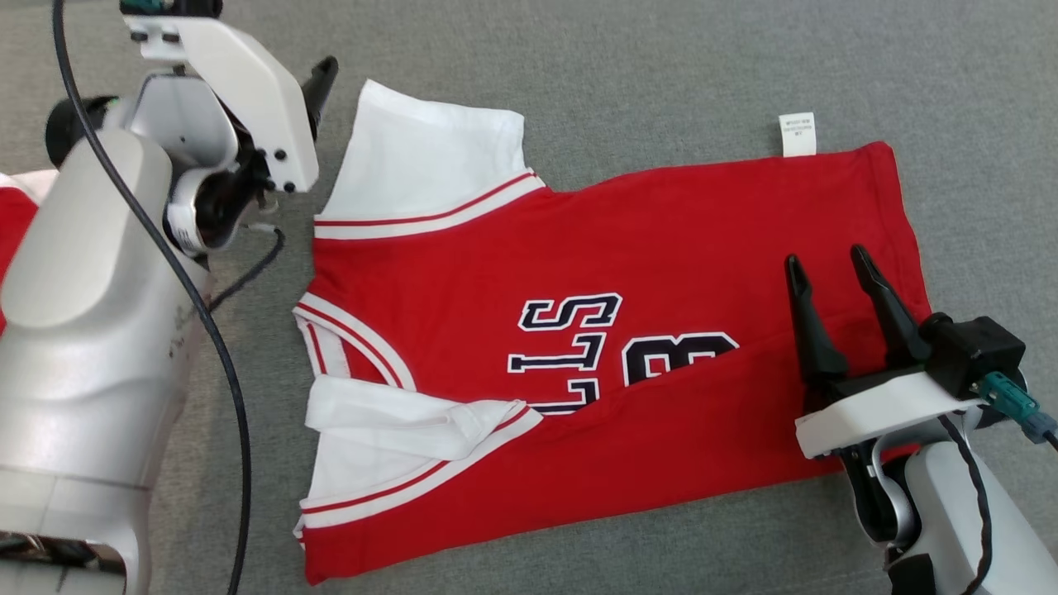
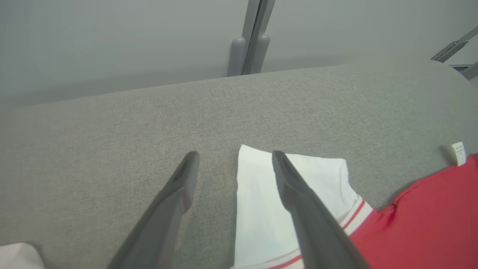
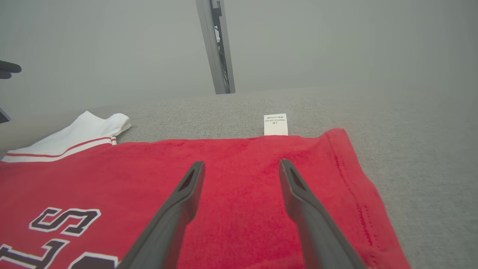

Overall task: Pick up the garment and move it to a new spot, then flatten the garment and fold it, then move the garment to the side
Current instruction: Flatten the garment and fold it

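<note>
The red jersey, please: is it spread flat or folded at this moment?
Partly folded: the red jersey has its near side turned over, cutting across the lettering; its near sleeve is bunched, its far sleeve spread.

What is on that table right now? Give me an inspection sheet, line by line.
Surface: grey fabric table, jersey lying on it.
Job's things: red jersey spread out, its near side folded over part of the print; far white sleeve flat, near white sleeve rumpled; care label sticking out at the far edge.
Clutter: another red and white cloth at the left edge.
Grippers: left gripper open, at the far sleeve; right gripper open, over the jersey's hem end; neither holds anything.
Cables: black cable along the left arm; teal-plugged cable at the right wrist.
Surroundings: grey wall with a metal post.
</note>
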Robot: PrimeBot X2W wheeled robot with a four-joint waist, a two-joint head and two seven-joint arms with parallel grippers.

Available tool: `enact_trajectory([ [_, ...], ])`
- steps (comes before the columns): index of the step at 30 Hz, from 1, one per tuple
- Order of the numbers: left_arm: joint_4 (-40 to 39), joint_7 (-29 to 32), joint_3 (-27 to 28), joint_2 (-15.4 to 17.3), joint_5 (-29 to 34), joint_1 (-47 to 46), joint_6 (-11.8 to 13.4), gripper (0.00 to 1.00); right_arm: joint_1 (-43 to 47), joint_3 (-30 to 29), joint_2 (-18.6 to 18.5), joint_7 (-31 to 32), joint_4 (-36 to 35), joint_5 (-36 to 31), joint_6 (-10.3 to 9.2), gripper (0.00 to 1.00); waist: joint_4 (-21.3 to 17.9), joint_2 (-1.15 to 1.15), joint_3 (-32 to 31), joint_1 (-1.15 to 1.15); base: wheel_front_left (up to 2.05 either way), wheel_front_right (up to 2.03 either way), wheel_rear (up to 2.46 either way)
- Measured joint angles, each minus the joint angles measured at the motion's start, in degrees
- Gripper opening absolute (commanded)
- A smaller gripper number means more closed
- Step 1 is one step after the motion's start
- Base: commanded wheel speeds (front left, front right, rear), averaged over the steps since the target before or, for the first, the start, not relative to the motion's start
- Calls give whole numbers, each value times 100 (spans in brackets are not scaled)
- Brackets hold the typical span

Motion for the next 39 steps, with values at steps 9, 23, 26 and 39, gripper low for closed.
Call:
enact_trajectory([
  [9,1139,731,-279,62,165,-1104,-109,100,-292,114,129,-1,-73,57,0,100,-445,0,599,0,0,0,0],
  [23,2117,851,-561,121,327,-1649,-374,0,-446,116,212,-1,-68,114,0,100,-761,0,898,0,0,0,0],
  [26,2158,720,-592,76,302,-1647,-483,0,-449,73,185,-1,-62,113,0,100,-710,0,837,0,0,0,0],
  [39,2129,443,-730,-11,97,-1428,-753,0,-2074,449,-469,1758,992,680,0,100,-519,0,430,0,0,0,0],
])
